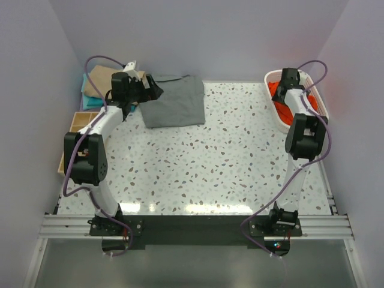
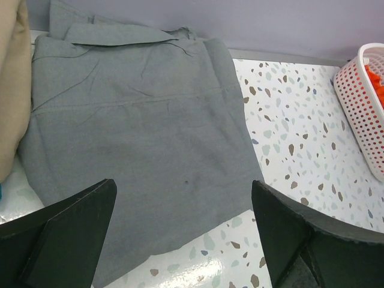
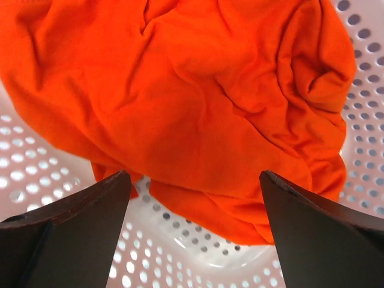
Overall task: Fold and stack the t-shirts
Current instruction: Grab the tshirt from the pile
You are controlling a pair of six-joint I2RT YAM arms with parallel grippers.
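Note:
A folded grey t-shirt (image 1: 174,101) lies flat on the table at the back left; it fills the left wrist view (image 2: 138,138). My left gripper (image 1: 149,90) is open and empty, well above the shirt's left edge. A folded tan t-shirt (image 1: 103,80) lies on a teal one (image 1: 84,84) in the back left corner; the tan one shows at the left wrist view's edge (image 2: 12,90). A crumpled orange-red t-shirt (image 3: 180,96) lies in the white mesh basket (image 1: 320,105). My right gripper (image 3: 195,222) is open and empty, just above it inside the basket.
A wooden compartment tray (image 1: 81,123) sits at the table's left edge, beside my left arm. The basket's wall (image 2: 363,102) stands at the back right. The back wall is close behind the shirts and basket.

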